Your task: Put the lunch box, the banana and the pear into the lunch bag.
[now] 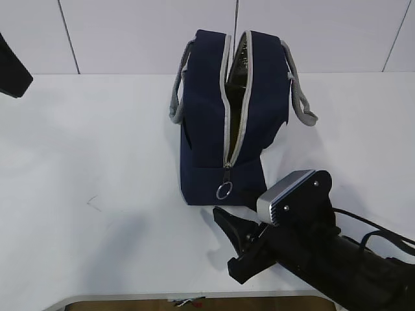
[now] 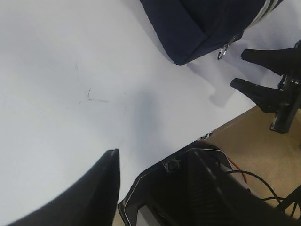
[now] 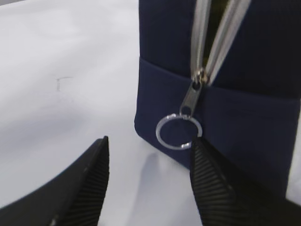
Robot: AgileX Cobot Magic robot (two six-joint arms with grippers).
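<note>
One white table (image 1: 97, 129), faint scratch marks (image 2: 91, 98), white panelled wall (image 1: 130, 32) behind.

White tabletop (image 1: 97, 142) before a pale panelled wall (image 1: 130, 32) with dark seams; brown floor (image 2: 263, 155) below.

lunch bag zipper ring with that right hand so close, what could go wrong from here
The right hand is open with one finger right beside the zipper ring; closing may miss the thin ring or pinch fabric. The lunch bag stands unbraced, so pulling could drag or tip it.
</note>
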